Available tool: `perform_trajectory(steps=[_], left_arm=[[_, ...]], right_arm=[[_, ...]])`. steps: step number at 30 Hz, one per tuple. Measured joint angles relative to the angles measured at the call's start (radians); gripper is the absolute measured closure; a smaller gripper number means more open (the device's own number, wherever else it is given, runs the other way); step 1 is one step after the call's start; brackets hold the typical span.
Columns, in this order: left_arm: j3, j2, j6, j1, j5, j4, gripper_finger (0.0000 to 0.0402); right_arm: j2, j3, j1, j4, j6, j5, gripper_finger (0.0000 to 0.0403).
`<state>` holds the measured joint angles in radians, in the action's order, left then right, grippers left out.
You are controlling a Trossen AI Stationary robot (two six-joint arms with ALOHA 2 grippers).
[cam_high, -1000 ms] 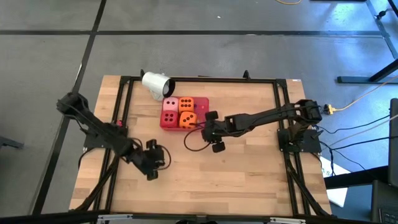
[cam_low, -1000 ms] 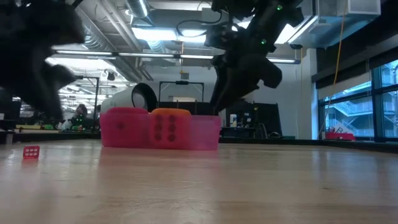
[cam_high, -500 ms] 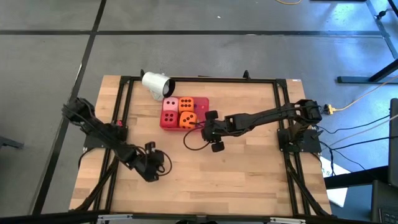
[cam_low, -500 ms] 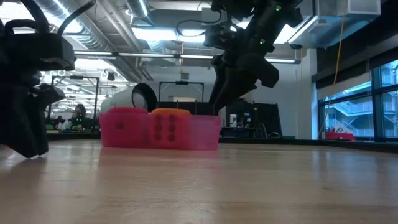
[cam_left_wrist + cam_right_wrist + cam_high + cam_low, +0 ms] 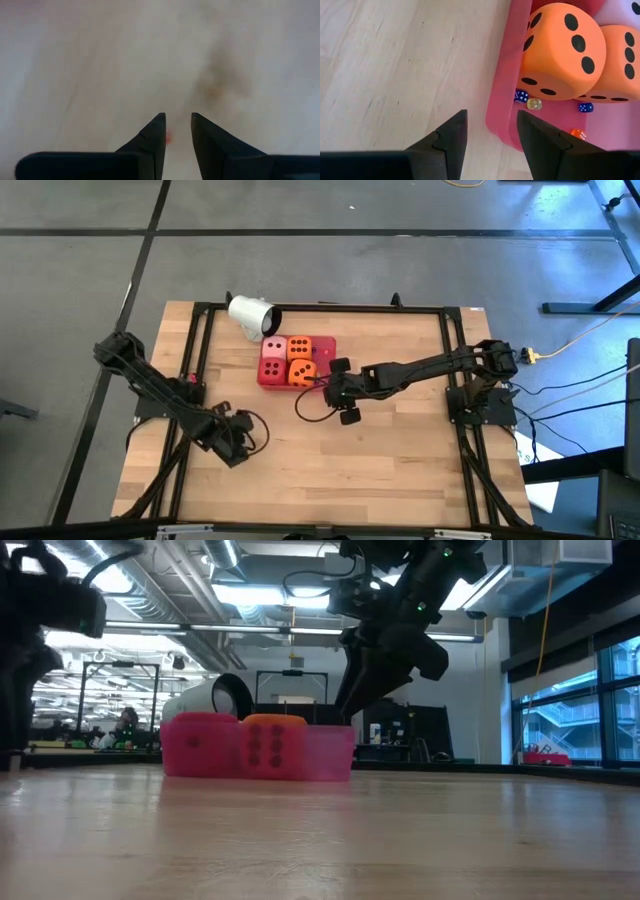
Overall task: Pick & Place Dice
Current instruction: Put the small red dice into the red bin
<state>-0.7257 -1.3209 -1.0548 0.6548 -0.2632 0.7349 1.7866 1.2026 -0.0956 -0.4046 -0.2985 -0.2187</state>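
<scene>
The dice [image 5: 288, 358] sit in the red tray [image 5: 325, 350]: one pink, one red, two orange. Your left gripper [image 5: 177, 131], fingers a little apart, is low over bare table with a tiny red speck between them; only the left wrist view shows it. I judge you should close there. The right gripper [image 5: 490, 131], fingers apart, waits beside the tray; its wrist view alone shows tiny dice [image 5: 521, 96] inside.

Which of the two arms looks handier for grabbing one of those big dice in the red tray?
The right: its gripper hovers open beside the red tray, next to an orange die. The left gripper is down over bare wood.
</scene>
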Motion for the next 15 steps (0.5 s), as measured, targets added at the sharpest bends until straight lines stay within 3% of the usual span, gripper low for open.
perform_trajectory(steps=[5,15], left_arm=[[0.0,-0.001,-0.209,-0.004,-0.058,0.106,0.0315],[0.001,-0.001,-0.245,-0.015,0.001,0.11,0.029]], right_arm=[[0.0,0.0,0.0,0.0,0.0,0.002,0.0231],[0.0,0.0,0.0,0.001,0.002,0.002,0.0231]])
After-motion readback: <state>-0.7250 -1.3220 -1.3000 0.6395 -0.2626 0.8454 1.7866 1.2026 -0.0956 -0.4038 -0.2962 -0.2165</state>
